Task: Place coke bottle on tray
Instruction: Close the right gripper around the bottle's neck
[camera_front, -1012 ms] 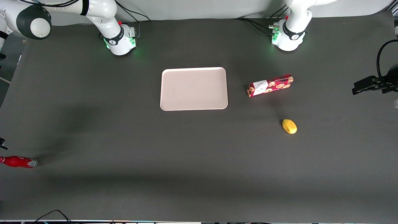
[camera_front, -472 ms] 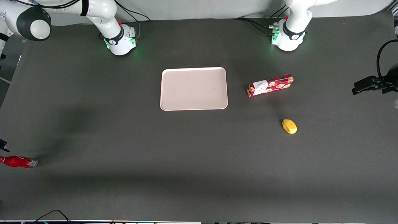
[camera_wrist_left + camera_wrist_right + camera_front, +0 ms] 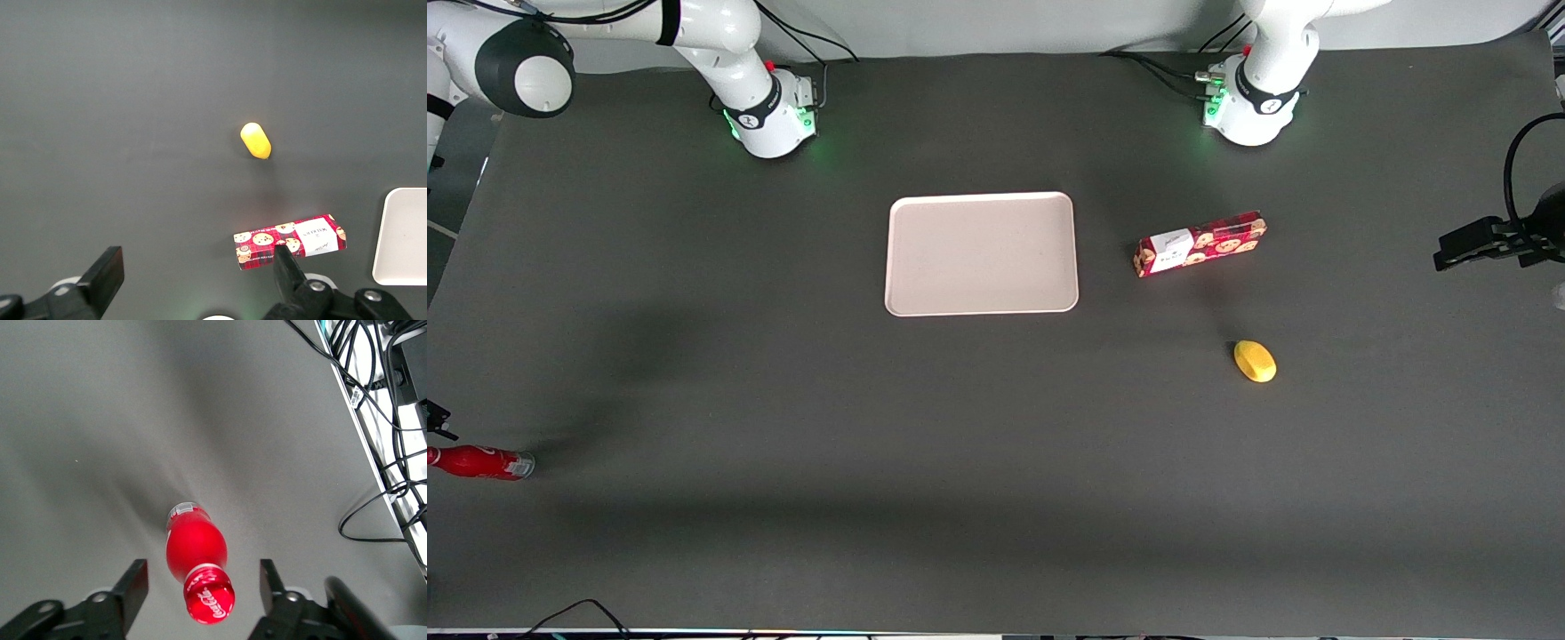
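Right at the working arm's end of the desk (image 3: 783, 462), front view: the coke bottle (image 3: 479, 462) stands upright, almost at the desk edge, well apart from the tray (image 3: 981, 254) and nearer the front camera than it. Tray sits flat mid-desk, nothing on it, bare desk all round its rim. Wide open stretch of dark desk between bottle and tray, no items in it. Only a sliver of the gripper (image 3: 436, 420) shows, at the picture's border just above the bottle, not touching it. Cookie box (image 3: 1200, 243) lies beside the tray toward the parked arm's end, apart from the rim; yellow lemon (image 3: 1255, 361) nearer the camera than the box, apart from both.

Left wrist view: lemon (image 3: 255, 141), cookie box (image 3: 289, 241) and a corner of the tray (image 3: 402, 240) all separate, bare desk around each.

Right wrist view: coke bottle (image 3: 197, 559) seen from above, between the two fingers (image 3: 132, 587) of the gripper (image 3: 200, 583); jaws stand wide, gaps on both sides of the bottle, no contact. Desk edge runs close by, with cables (image 3: 383, 447) past it.
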Robot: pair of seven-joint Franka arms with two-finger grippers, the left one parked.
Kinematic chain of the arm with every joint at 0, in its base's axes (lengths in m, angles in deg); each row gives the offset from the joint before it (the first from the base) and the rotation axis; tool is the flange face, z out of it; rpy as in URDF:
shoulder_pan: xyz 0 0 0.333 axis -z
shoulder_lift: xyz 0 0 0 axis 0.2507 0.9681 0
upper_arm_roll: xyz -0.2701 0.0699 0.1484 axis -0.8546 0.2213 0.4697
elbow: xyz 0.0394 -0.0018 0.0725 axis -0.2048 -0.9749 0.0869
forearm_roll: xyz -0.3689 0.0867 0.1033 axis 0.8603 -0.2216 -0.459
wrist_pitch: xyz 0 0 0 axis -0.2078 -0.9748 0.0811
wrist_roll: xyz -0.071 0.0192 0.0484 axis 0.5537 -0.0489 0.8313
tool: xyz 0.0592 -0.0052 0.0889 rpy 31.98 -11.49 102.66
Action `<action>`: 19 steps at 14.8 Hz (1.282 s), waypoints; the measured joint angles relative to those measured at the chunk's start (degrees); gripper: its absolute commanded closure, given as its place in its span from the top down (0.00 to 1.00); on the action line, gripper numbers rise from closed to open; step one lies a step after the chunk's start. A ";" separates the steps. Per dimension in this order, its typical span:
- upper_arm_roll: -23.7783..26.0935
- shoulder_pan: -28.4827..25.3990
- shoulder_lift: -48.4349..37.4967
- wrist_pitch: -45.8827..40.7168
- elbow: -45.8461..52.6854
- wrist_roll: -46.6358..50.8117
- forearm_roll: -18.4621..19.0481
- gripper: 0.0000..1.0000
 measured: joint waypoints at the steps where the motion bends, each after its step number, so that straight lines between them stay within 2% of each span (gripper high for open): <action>1: 0.00 0.00 0.02 0.00 0.00 0.00 0.00 0.67; 7: 0.00 0.04 0.04 0.01 0.00 -0.03 0.00 0.47; 9: 0.00 0.15 0.04 0.01 0.00 -0.03 0.00 0.32; 11: -0.01 0.34 0.05 0.01 0.00 -0.04 0.00 0.11; 13: -0.01 0.44 -0.02 -0.12 0.08 -0.05 0.00 0.00; 19: -0.01 0.40 0.01 -0.06 0.17 -0.05 0.00 0.00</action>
